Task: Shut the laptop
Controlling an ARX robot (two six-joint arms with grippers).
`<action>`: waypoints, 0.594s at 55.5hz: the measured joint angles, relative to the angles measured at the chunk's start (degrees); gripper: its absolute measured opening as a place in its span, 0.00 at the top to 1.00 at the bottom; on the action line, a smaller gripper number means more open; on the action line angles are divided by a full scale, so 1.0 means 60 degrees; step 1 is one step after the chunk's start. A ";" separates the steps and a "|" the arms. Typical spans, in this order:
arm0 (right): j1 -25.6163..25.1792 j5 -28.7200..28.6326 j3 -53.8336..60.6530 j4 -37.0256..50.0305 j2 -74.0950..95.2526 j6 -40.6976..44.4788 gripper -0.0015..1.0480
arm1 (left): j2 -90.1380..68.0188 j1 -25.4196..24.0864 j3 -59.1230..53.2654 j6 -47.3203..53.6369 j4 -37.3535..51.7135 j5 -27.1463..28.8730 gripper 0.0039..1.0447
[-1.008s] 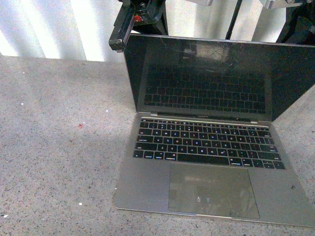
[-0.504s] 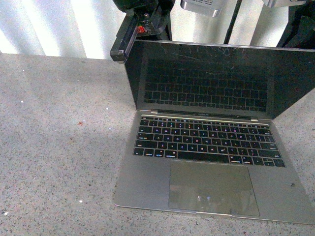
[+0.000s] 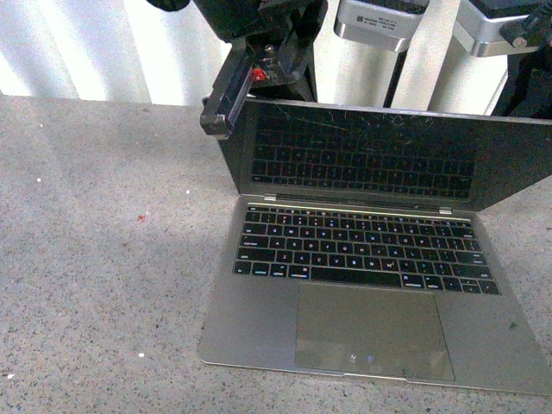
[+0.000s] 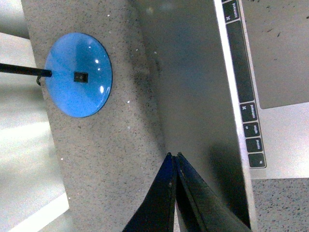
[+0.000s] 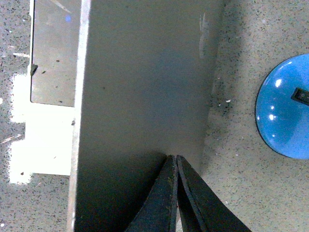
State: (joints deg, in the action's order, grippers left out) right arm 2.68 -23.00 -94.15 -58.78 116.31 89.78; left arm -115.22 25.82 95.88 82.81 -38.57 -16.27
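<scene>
Laptop [image 3: 362, 259], slim silver-grey metal with black backlit keys, sits on the speckled grey stone surface [image 3: 95, 259] just ahead of both pairs of jaws, with its dark screen [image 3: 362, 155] leaning forward over the keys. I see the left jaws pressed together, tips at the back of the lid [image 5: 145, 77], and the right jaws are the same. A round blue disc [image 4: 77, 75] lies beside the left jaws, apart from the lid.
</scene>
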 joint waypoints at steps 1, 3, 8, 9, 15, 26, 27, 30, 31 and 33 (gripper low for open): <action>0.0007 0.0004 0.0040 0.0018 -0.0015 -0.0004 0.97 | 0.0015 0.0015 -0.0051 -0.0022 0.0047 -0.0011 0.97; 0.0025 0.0007 0.0157 0.0080 -0.0069 -0.0011 0.97 | 0.0033 0.0044 -0.0124 -0.0076 0.0113 -0.0036 0.97; 0.0073 0.0044 0.0433 0.0197 -0.0182 -0.0015 0.97 | 0.0066 0.0098 -0.0255 -0.0211 0.0251 -0.0106 0.97; 0.0076 0.0051 0.0470 0.0215 -0.0197 -0.0015 0.97 | 0.0069 0.0117 -0.0295 -0.0266 0.0281 -0.0124 0.97; 0.0153 0.0062 0.0765 0.0408 -0.0270 -0.0055 0.97 | 0.0095 0.0215 -0.0484 -0.0412 0.0455 -0.0175 0.97; 0.0321 -0.0036 0.1392 0.0798 -0.0339 -0.0211 0.97 | 0.0102 0.0379 -0.0772 -0.0627 0.0718 -0.0233 0.97; 0.0331 -0.0044 0.1446 0.0827 -0.0346 -0.0219 0.97 | 0.0102 0.0390 -0.0805 -0.0630 0.0750 -0.0233 0.97; 0.0361 -0.0109 0.1588 0.0911 -0.0353 -0.0248 0.97 | 0.0102 0.0408 -0.0918 -0.0641 0.0841 -0.0237 0.97; 0.0368 -0.0120 0.1621 0.0929 -0.0353 -0.0255 0.97 | 0.0102 0.0412 -0.0965 -0.0648 0.0878 -0.0237 0.97; 0.0375 -0.0135 0.1676 0.0965 -0.0353 -0.0262 0.97 | 0.0102 0.0412 -0.1056 -0.0667 0.0947 -0.0240 0.97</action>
State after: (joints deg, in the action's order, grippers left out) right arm 4.93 -23.81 -84.09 -52.99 114.19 88.20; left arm -114.61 28.29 89.54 78.81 -32.88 -17.72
